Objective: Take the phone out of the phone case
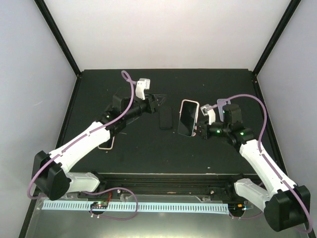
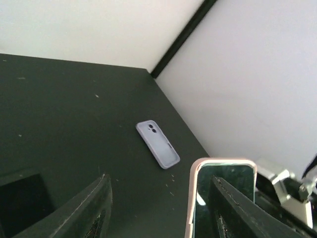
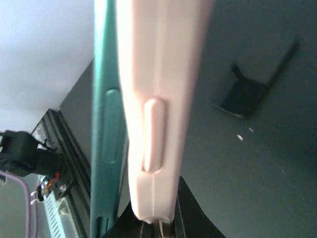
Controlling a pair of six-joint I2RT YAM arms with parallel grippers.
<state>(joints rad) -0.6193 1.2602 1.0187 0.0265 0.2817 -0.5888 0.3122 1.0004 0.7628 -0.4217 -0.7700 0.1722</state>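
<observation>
The phone (image 1: 187, 117), its dark screen facing up, sits in a pink phone case (image 1: 180, 126) held upright above the table. My right gripper (image 1: 198, 128) is shut on the case's lower end. In the right wrist view the pink case edge (image 3: 148, 94) rises from the gripper (image 3: 154, 229), and the phone's teal side (image 3: 105, 124) shows along its left. My left gripper (image 1: 155, 102) hangs open to the left of the phone, apart from it. Its fingers (image 2: 91, 213) stand wide with nothing between them, and the phone (image 2: 225, 183) shows behind the right finger.
A dark phone-sized slab (image 1: 166, 117) lies flat on the black table between the grippers. A pale case (image 1: 106, 144) lies partly under the left arm. A lavender case (image 2: 157, 144) lies near the table's right edge, behind the right arm.
</observation>
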